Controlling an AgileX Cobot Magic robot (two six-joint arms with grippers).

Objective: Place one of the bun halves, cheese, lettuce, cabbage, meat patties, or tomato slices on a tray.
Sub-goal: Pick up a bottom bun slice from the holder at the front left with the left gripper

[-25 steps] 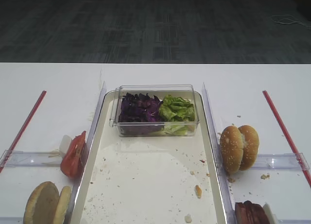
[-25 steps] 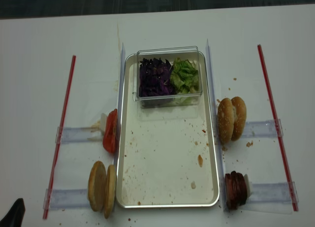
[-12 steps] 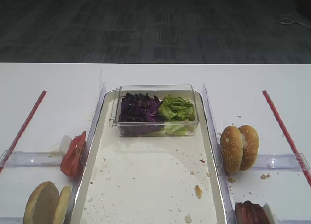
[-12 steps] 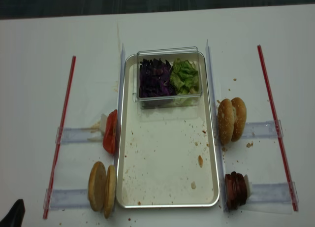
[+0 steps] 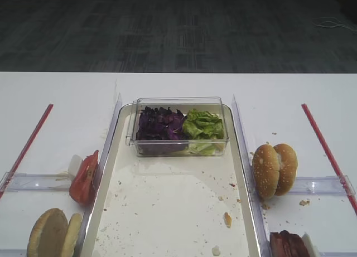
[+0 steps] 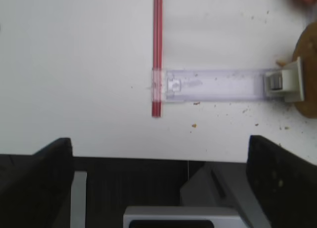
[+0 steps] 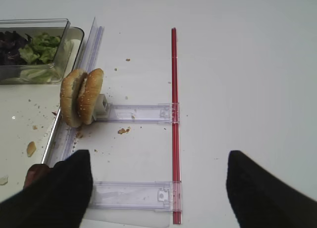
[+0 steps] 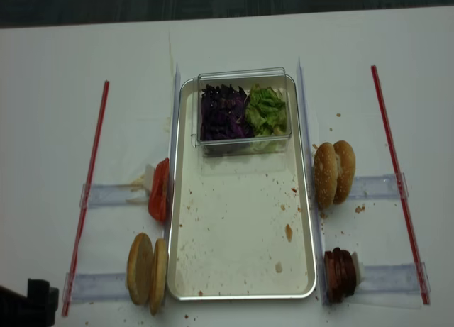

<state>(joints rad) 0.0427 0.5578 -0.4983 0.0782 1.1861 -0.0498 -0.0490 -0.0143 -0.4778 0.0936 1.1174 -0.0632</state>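
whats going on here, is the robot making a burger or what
Burger parts are laid out but nothing is being handled. The tray holds only crumbs and a clear tub of cabbage and lettuce. Flat bun halves and tomato slices stand beside its left edge, seeded buns and meat patties beside its right. Both grippers, left and right, are open and empty, off to the sides.

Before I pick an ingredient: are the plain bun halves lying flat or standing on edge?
On edge: the bun halves stand upright side by side, outside the tray's left rim.
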